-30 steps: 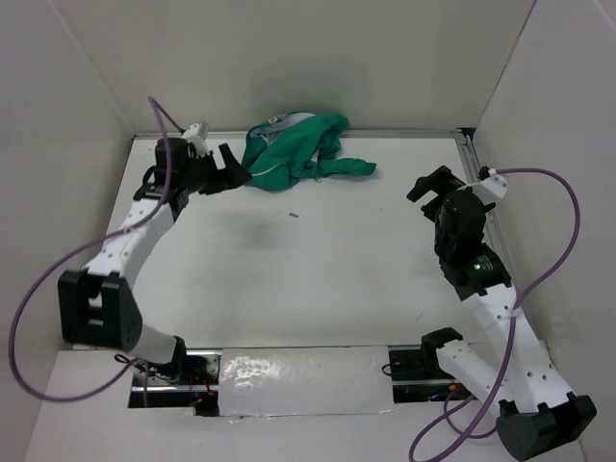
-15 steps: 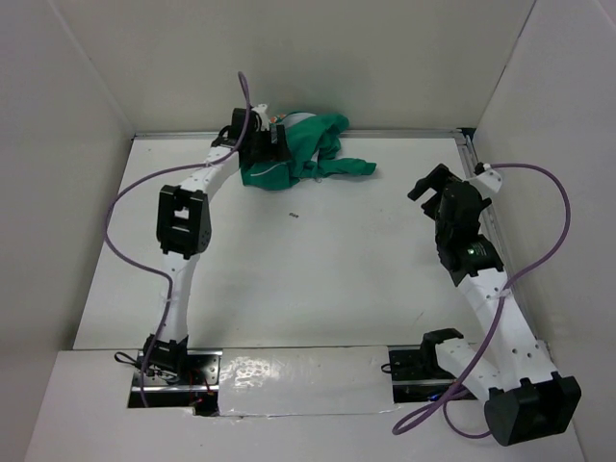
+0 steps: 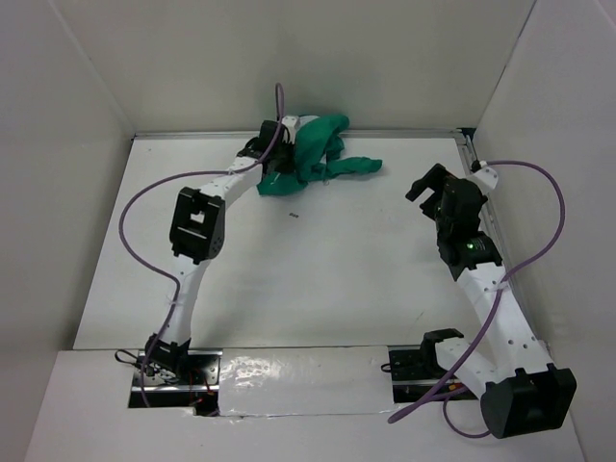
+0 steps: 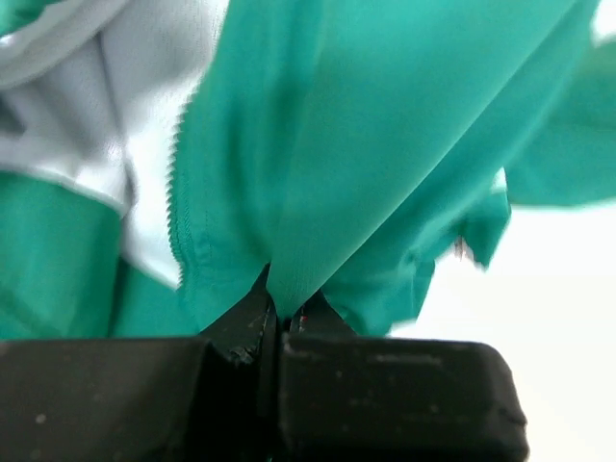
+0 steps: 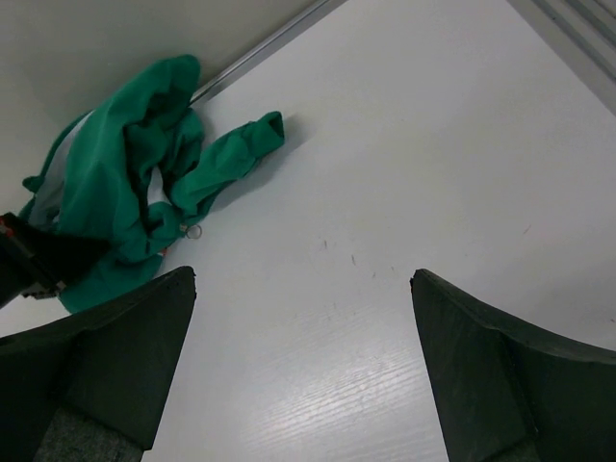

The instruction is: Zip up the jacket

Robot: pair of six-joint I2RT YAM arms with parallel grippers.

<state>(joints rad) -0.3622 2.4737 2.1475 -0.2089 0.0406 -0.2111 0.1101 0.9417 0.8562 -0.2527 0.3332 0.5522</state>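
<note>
At the far edge of the table (image 3: 337, 289), the left gripper (image 4: 279, 313) pinches a fold of the jacket (image 3: 322, 154), a crumpled heap of soft green fabric with white lining and a bare toothed zipper edge (image 4: 175, 192) showing. Zipping looks not yet begun; the garment likely needs spreading first. Over the table's right side, the right gripper (image 5: 303, 277) hangs spread, empty.
</note>
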